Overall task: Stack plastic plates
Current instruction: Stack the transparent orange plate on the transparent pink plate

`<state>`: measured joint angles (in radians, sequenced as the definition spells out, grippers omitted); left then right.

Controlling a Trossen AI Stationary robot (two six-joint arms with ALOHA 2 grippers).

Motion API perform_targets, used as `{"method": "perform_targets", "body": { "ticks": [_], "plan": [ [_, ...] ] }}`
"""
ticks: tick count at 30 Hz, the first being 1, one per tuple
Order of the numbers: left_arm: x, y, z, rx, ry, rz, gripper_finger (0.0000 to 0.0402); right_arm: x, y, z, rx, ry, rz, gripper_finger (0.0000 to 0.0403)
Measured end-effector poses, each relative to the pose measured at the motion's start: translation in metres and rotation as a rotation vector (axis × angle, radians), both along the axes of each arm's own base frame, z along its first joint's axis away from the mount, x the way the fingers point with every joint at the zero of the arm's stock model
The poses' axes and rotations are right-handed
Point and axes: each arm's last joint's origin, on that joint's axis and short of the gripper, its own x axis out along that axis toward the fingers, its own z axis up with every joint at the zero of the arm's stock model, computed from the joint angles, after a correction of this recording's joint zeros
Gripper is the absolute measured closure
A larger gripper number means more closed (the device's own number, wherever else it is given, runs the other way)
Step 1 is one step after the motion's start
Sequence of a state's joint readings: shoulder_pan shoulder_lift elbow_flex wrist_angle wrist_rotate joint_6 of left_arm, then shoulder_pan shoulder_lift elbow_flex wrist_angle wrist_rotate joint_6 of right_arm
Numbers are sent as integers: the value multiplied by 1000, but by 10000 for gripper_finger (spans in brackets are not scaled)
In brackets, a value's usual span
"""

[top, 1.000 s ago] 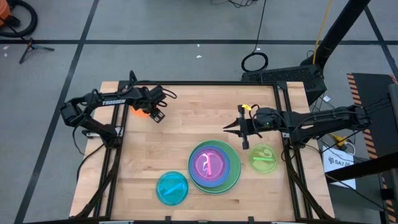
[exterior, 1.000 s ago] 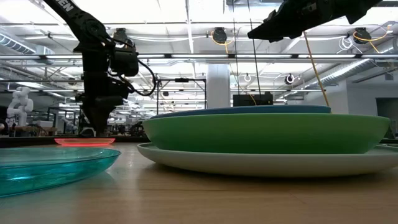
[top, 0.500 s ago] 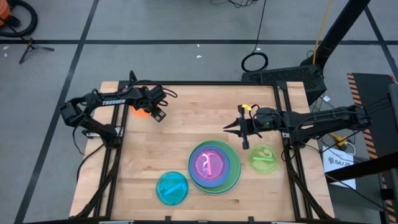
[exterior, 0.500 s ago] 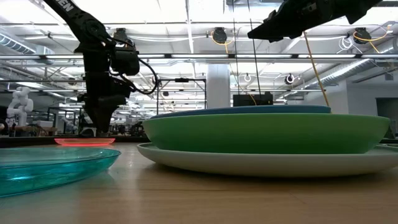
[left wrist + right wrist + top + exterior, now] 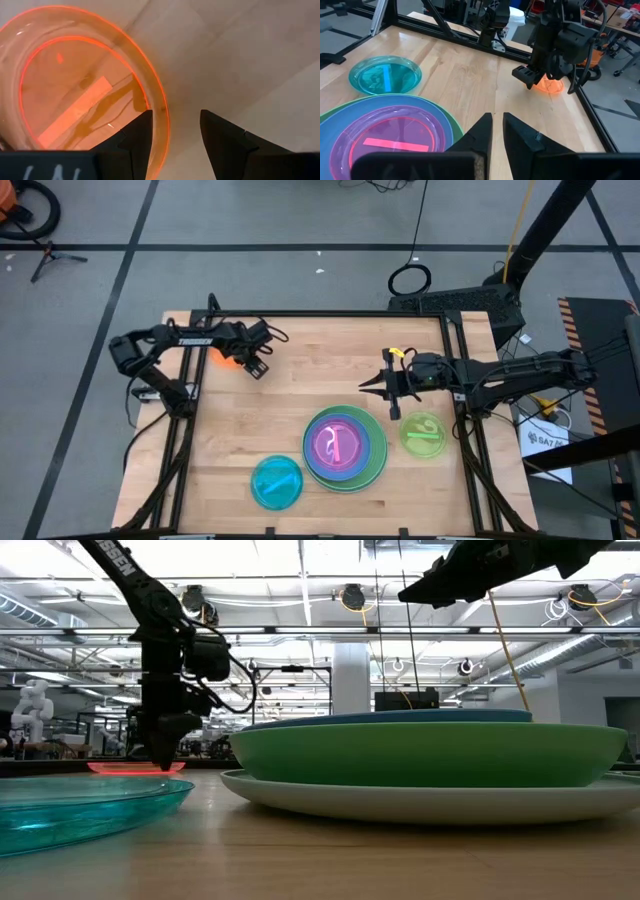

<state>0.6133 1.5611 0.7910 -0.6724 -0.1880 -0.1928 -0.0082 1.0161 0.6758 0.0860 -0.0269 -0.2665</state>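
- Stack [image 5: 345,448]: pink plate atop blue, green and a pale plate, near the table's [image 5: 300,370] front edge, centre-right.
- Cyan plate [image 5: 276,482]: translucent, alone by the front edge, left of the stack.
- Lime plate [image 5: 423,433]: small, at the right edge beside the stack.
- Orange plate [image 5: 75,85]: small, translucent, near the far-left corner. Judged light, rigid and slick; its thin raised rim is the natural hold, pinched across the edge.
- Left gripper [image 5: 175,131]: low over the orange plate, fingers parted, one inside the rim, one outside; not yet clamped.
- Right gripper [image 5: 385,386]: waiting above the table beyond the stack, fingers nearly together, holding nothing.
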Motion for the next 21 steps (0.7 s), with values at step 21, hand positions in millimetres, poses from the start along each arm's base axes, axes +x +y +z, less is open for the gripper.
{"method": "perform_targets", "body": {
  "ticks": [21],
  "plan": [
    [-1, 7, -5, 58, 50, 11, 232, 0, -3, -1, -2, 9, -16, 365]
  ]
}}
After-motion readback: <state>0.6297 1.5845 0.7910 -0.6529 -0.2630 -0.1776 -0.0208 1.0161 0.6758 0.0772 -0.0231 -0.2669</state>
